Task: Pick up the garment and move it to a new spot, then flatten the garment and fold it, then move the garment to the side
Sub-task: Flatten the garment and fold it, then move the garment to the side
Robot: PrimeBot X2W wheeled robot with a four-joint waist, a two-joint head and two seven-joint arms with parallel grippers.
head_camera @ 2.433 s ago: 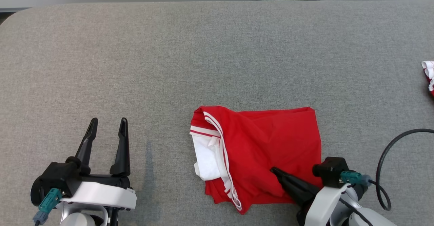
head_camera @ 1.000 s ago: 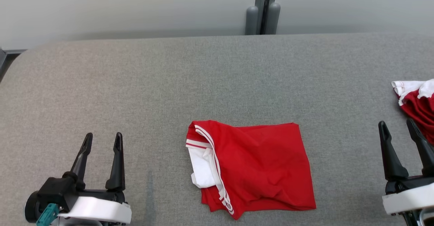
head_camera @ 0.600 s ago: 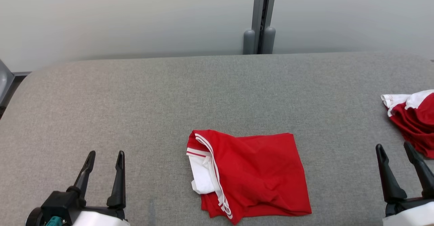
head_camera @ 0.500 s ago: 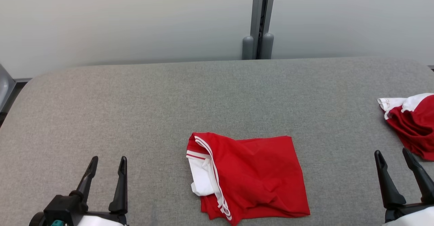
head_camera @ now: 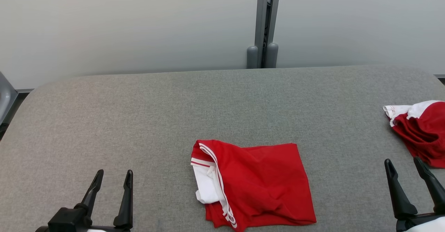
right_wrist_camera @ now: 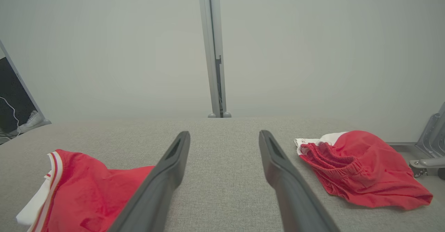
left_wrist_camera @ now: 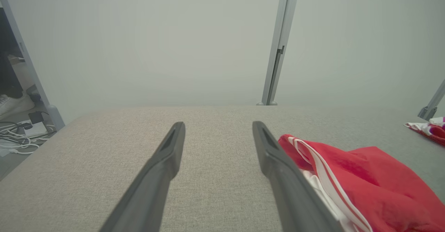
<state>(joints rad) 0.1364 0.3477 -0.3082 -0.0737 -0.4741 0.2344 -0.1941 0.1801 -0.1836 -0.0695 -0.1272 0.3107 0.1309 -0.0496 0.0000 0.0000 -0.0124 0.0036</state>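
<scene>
A red garment (head_camera: 257,183) with white stripes and a white lining lies folded into a rough rectangle on the grey table (head_camera: 139,113), near its front middle. My left gripper (head_camera: 114,173) stands open at the lower left, well apart from the garment, nothing between its fingers. In the left wrist view the garment (left_wrist_camera: 375,183) lies just right of that open gripper (left_wrist_camera: 219,126). My right gripper (head_camera: 402,161) is open at the lower right, also clear of the cloth. Its wrist view has the garment (right_wrist_camera: 87,190) to the left of the open gripper (right_wrist_camera: 224,134).
A second red and white garment (head_camera: 422,134) lies crumpled at the table's right edge, just beyond my right gripper; it also lies right of the fingers (right_wrist_camera: 361,169) in the right wrist view. A pale wall with a grey post (head_camera: 264,23) stands behind the table.
My right gripper has left the folded garment's near right corner and drawn back to the right, open. The head camera has tilted up, shifting the picture down. The garment has not moved.
</scene>
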